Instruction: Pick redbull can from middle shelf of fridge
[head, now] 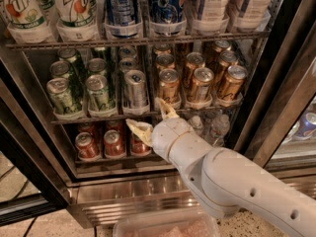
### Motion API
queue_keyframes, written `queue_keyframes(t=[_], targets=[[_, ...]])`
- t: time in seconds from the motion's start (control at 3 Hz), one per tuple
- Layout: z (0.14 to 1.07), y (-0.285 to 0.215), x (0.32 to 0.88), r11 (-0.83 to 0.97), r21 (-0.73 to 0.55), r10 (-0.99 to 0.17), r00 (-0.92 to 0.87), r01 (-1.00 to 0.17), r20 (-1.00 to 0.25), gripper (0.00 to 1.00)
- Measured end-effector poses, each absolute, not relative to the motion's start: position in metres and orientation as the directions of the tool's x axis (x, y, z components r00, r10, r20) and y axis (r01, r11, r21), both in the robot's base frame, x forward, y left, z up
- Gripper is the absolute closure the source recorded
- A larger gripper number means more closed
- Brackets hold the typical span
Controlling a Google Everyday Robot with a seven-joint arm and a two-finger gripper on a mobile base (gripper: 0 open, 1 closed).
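The redbull can [135, 89] is slim and silver with blue markings. It stands at the front of the middle shelf [103, 116] of the fridge [39, 167], between green cans [98, 93] on its left and gold cans [169, 85] on its right. More silver cans stand in the row behind it. My gripper [152, 117] is open, just below and right of the redbull can, in front of the shelf edge. One cream finger [140, 130] points left below the shelf. The other finger [165, 108] points up beside the front gold can. It holds nothing.
Large bottles [74, 9] fill the rack above. Red cans [101, 143] and clear bottles [212, 127] stand on the rack below. The black door frame [276, 88] rises at right. A shiny steel grille [128, 191] runs along the base. A clear plastic tray [168, 226] lies at the bottom.
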State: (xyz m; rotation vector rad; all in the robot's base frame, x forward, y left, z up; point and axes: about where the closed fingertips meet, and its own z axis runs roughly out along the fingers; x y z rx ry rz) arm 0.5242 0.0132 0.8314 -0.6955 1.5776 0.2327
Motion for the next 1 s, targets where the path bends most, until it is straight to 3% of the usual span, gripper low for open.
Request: queue_keyframes(t=[0.33,0.67,1.0], targets=[[0.8323,0.0160,0.5282,0.813,-0.251,-0.268,0.045,-0.525,-0.962,0.45],[0.8343,0.0191,0.5317,0.830,-0.255,-0.255,0.069,-0.497,-0.965,0.56],[0.8360,0.0191,0.5365,0.845,-0.266,-0.256,0.085,-0.464,-0.963,0.54]])
